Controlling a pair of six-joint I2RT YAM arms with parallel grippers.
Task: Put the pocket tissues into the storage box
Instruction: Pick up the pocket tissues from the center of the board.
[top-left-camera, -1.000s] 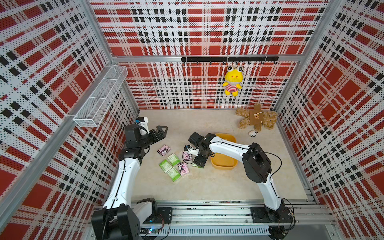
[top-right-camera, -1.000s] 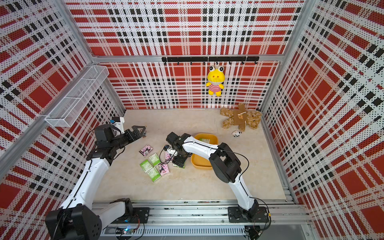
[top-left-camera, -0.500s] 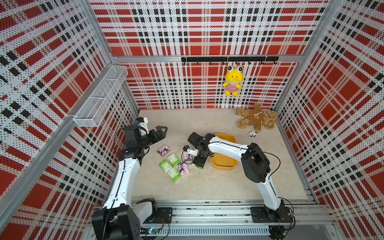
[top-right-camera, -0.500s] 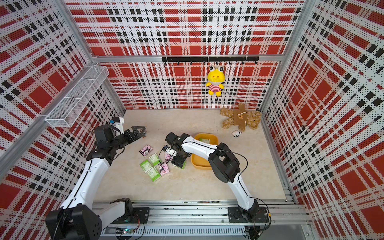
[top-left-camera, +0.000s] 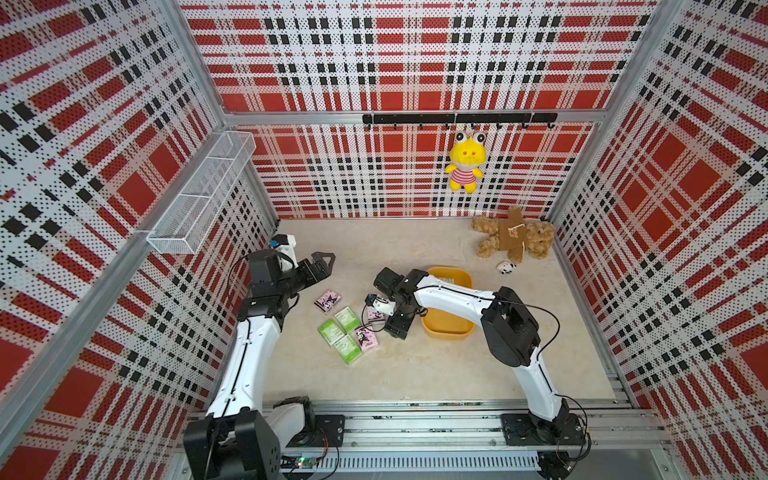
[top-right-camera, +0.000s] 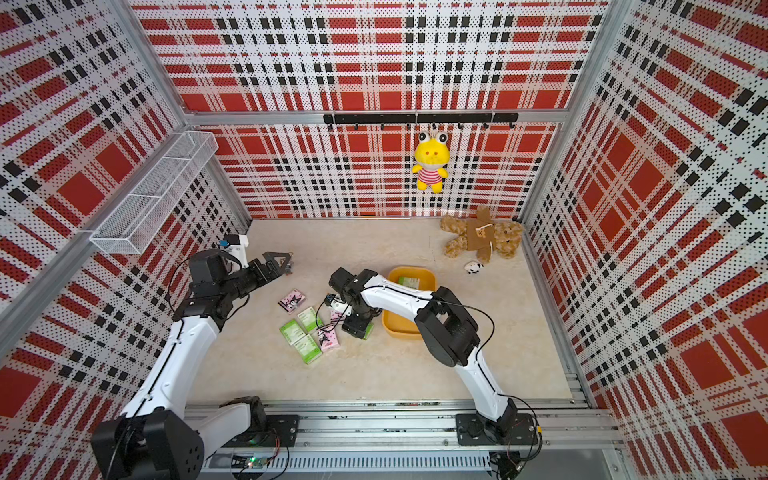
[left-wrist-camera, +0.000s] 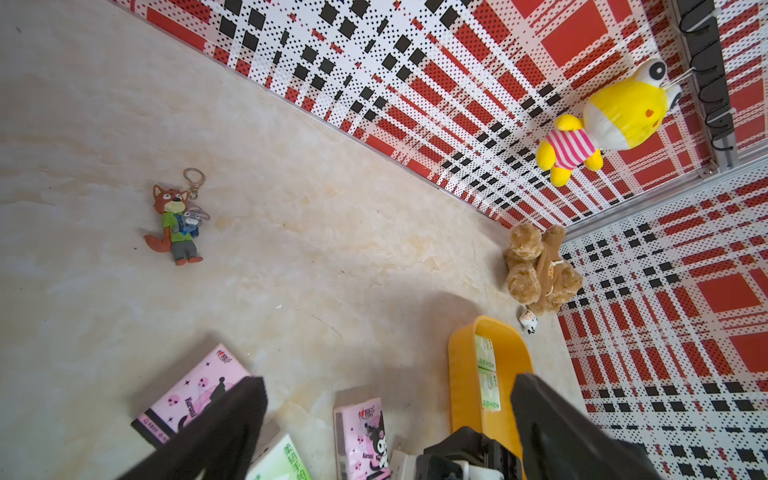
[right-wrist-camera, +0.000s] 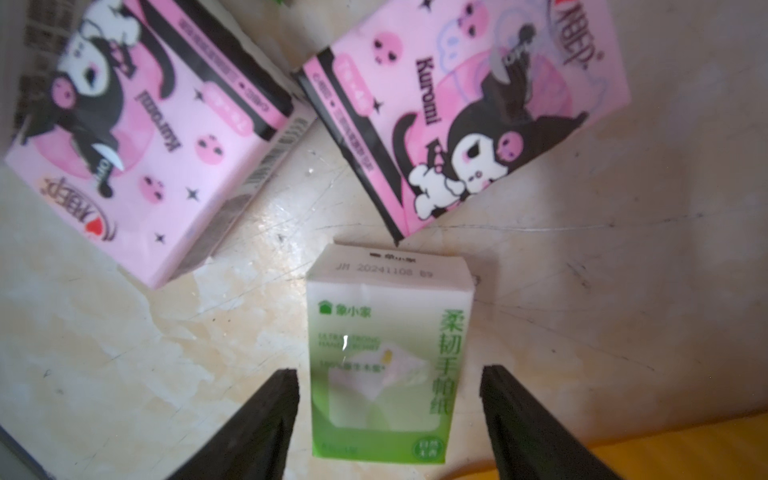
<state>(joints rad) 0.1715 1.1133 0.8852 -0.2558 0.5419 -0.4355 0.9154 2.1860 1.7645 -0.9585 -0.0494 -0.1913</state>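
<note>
Both tools stand open: right tool (right-wrist-camera: 389, 372) straddles a green pack (right-wrist-camera: 380, 332) beside the storage box (right-wrist-camera: 665, 436) rim, left tool (left-wrist-camera: 388, 380) empty.

Right hand (top-right-camera: 357, 328) low at pocket tissues (top-right-camera: 306, 351), just beside storage box (top-right-camera: 399, 328).

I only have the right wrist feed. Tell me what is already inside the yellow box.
Observer: The storage box holds two green-and-white tissue packs, visible in the left wrist view.
Operator: Report the left gripper.
Observer: The left gripper is open and empty, off to the left of the loose packs.
Operator: List the packs outside my frame.
Observer: In both top views, a lone pink pack and three green packs lie farther from the storage box than the pink packs you see.
</note>
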